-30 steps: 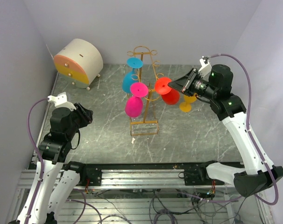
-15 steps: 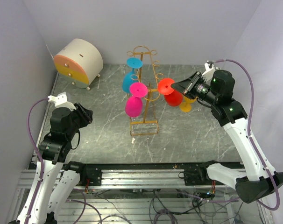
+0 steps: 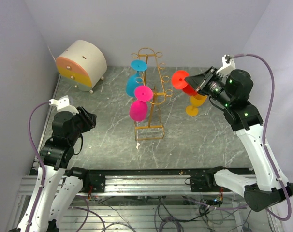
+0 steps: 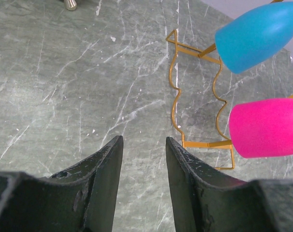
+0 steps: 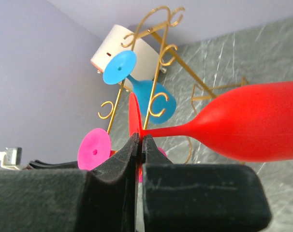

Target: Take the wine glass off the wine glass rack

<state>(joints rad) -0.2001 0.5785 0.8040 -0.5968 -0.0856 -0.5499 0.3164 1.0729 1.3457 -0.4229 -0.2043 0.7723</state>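
The gold wire wine glass rack [image 3: 153, 99] stands mid-table, with a blue glass [image 3: 135, 83] and a pink glass [image 3: 139, 107] hanging on its left side. My right gripper [image 3: 197, 83] is shut on the foot of a red wine glass [image 3: 183, 81] and holds it in the air, right of the rack and clear of its hooks. In the right wrist view the red glass [image 5: 253, 126] lies sideways, its foot pinched between my fingers [image 5: 158, 159]. My left gripper [image 4: 142, 145] is open and empty above bare table, left of the rack base [image 4: 197, 104].
A yellow-orange glass [image 3: 196, 104] stands on the table under the right gripper. A round beige drawer cabinet [image 3: 81, 64] sits at the back left. Purple walls close in on three sides.
My right gripper has moved up and to the right with the red glass, carrying it away from the rack's right arm. The left arm has not moved.
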